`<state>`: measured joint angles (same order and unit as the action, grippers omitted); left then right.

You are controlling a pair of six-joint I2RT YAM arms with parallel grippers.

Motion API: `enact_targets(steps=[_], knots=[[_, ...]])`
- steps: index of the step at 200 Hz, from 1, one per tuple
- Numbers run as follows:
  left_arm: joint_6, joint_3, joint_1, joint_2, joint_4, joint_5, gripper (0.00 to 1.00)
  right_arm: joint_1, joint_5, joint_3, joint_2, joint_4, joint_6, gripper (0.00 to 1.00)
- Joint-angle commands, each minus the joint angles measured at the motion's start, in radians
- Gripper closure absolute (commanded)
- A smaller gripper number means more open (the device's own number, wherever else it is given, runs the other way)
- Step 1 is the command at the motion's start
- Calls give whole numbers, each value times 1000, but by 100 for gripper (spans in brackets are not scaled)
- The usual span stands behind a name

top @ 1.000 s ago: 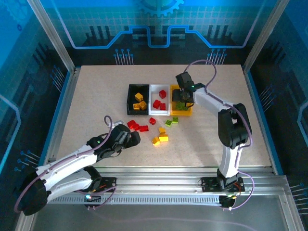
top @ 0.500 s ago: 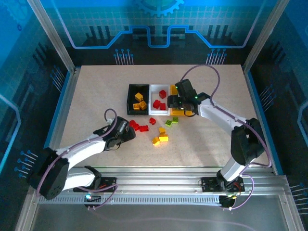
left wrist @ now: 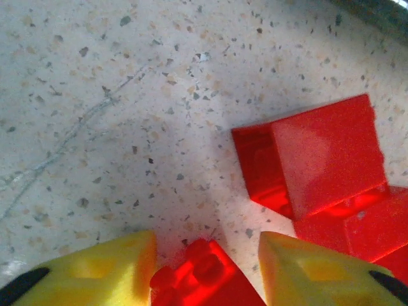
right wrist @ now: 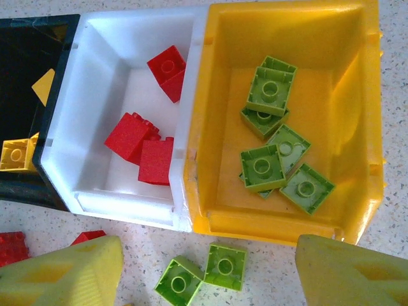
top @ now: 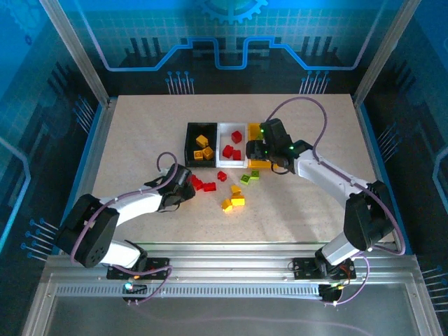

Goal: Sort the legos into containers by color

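Observation:
My left gripper [top: 187, 189] is down at the cluster of red legos [top: 203, 185]. In the left wrist view its yellow fingers [left wrist: 115, 268] are closed in on a small red lego [left wrist: 204, 280]. A bigger red lego [left wrist: 319, 159] lies just beyond. My right gripper [right wrist: 207, 268] hangs open over the yellow container, with two green legos [right wrist: 223, 264] on the table in front of it. That container holds several green legos [right wrist: 268, 127]. The white container [right wrist: 121, 204] holds red legos [right wrist: 137, 143], and the black container [right wrist: 25, 83] holds several yellow legos [right wrist: 14, 156].
Yellow-orange legos [top: 234, 201] and a lone red lego [top: 221, 176] lie loose between the two grippers. The three containers [top: 232, 145] stand in a row mid-table. Bare tabletop [top: 140, 133] surrounds them, and a metal frame borders the table.
My left gripper has reached forward to the red legos and closed from wide open around one. My right gripper has risen, still over the yellow container.

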<state>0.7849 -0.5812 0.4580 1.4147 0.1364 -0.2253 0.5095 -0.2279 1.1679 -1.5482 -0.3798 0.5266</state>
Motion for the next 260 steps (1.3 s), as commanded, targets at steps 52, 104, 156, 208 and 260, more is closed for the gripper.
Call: enact_targets(steps=[52, 104, 156, 208, 260], knots=[[0, -53, 15, -167, 114, 80, 71, 2, -31, -79, 72, 30, 46, 27], [-57, -426, 69, 3, 152, 65, 70, 3, 8, -210, 145, 61, 94, 27], [-132, -865, 87, 408, 192, 15, 70, 3, 9, -320, 230, 50, 101, 27], [-161, -1178, 95, 684, 293, 13, 63, -2, 15, -360, 291, 42, 105, 26], [-157, -1220, 103, 704, 325, 25, 33, -3, 13, -377, 315, 41, 110, 25]])
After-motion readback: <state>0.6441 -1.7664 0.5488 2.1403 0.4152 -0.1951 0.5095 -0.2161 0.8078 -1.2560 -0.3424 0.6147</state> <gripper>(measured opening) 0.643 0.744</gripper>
